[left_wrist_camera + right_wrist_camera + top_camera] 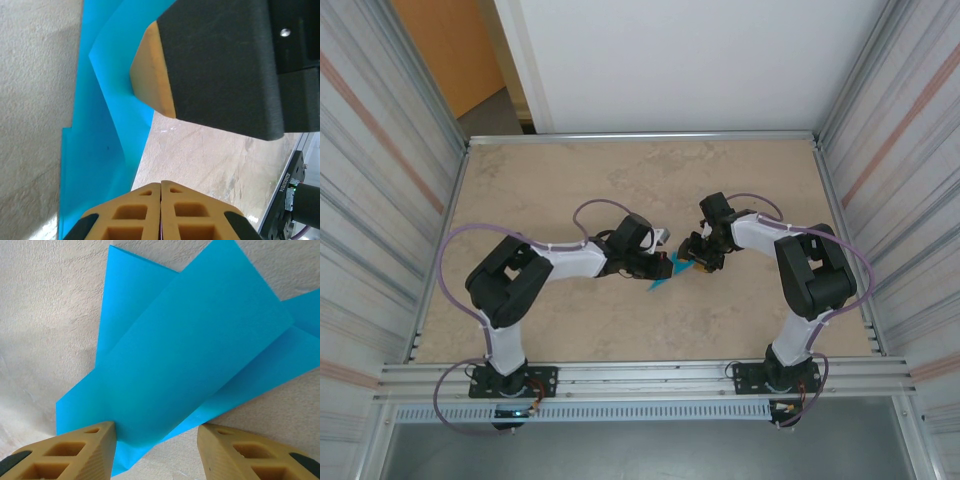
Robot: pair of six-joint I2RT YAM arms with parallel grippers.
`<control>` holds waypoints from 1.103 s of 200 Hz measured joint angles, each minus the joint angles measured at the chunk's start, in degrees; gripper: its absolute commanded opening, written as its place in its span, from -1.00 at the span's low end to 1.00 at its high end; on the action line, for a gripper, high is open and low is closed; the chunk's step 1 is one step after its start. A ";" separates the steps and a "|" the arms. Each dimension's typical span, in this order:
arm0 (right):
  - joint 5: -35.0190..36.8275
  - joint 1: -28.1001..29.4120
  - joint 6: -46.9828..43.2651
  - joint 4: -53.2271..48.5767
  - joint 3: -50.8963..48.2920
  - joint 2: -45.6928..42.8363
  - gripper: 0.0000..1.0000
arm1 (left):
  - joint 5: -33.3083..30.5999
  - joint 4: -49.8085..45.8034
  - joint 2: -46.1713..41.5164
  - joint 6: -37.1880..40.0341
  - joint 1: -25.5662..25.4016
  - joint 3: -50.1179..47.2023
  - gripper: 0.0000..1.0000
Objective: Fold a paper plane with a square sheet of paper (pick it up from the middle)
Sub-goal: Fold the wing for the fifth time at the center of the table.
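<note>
Right wrist: right claw (156, 430) released, straddling the half-folded blue paper (185, 355) on the desk (40, 315); left claw (161, 184) clenched at its edge, hold on paper unclear; advise pressing the crease slowly, edges aligned.

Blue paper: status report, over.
Left end effector shut beside blue paper; right end effector open, straddling it. Paper partly folded, on table. No obstruction.

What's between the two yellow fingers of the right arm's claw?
A corner of the folded teal-blue paper sheet, with bare beige table beside it, as the right wrist view shows.
</note>
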 measured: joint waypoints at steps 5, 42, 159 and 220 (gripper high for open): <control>0.00 0.00 0.00 0.00 0.00 0.00 -0.03 | 0.00 -0.04 0.17 -0.13 0.02 0.04 -0.83; 0.24 0.00 0.00 -0.15 0.00 0.11 -0.07 | 0.04 -0.07 2.14 -0.90 0.74 0.11 -0.84; 0.68 0.00 0.00 -0.17 -0.20 0.11 -0.12 | 1.14 -0.39 2.43 -1.64 1.44 0.20 -0.76; -1.11 -0.83 -0.04 3.28 -2.78 -1.29 -0.12 | 1.57 -0.44 0.42 -0.33 0.33 -0.42 -0.77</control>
